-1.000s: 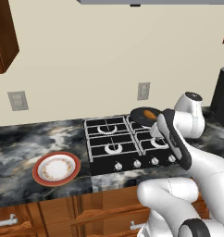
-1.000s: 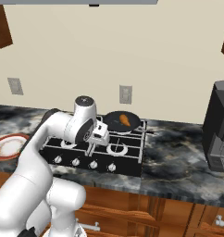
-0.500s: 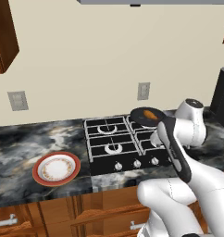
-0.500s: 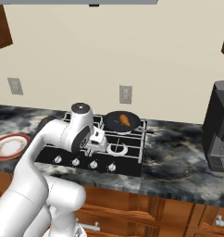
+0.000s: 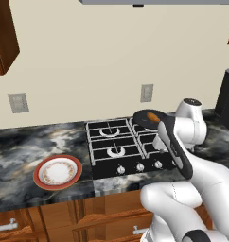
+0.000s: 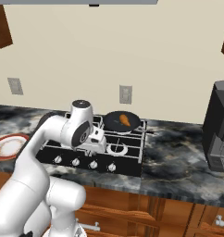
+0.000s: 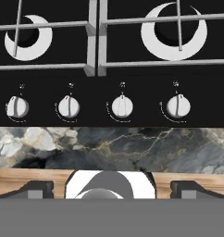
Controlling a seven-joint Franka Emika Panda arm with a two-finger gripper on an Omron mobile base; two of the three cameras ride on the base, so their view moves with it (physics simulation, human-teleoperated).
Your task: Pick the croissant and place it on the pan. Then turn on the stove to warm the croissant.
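- pincer [image 7: 112, 187] at lower frame edge, tips cut off (can't tell whether clenched or released)
- orange croissant [image 6: 125, 120] lies in dark pan [image 6: 113, 121], back right burner of stove [image 6: 132, 152]

croissant [image 6: 125, 120] lying in the pan [image 6: 115, 122] on the stove [image 6: 132, 155] back right burner, red-rimmed plate [image 6: 0, 153] at far left

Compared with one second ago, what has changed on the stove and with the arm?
The arm has barely moved and stays over the front of the stove, so the hand still looks down on the row of knobs. Nothing was taken hold of or let go. The croissant stays in the pan on the rear burner, and the plate stays on the counter.
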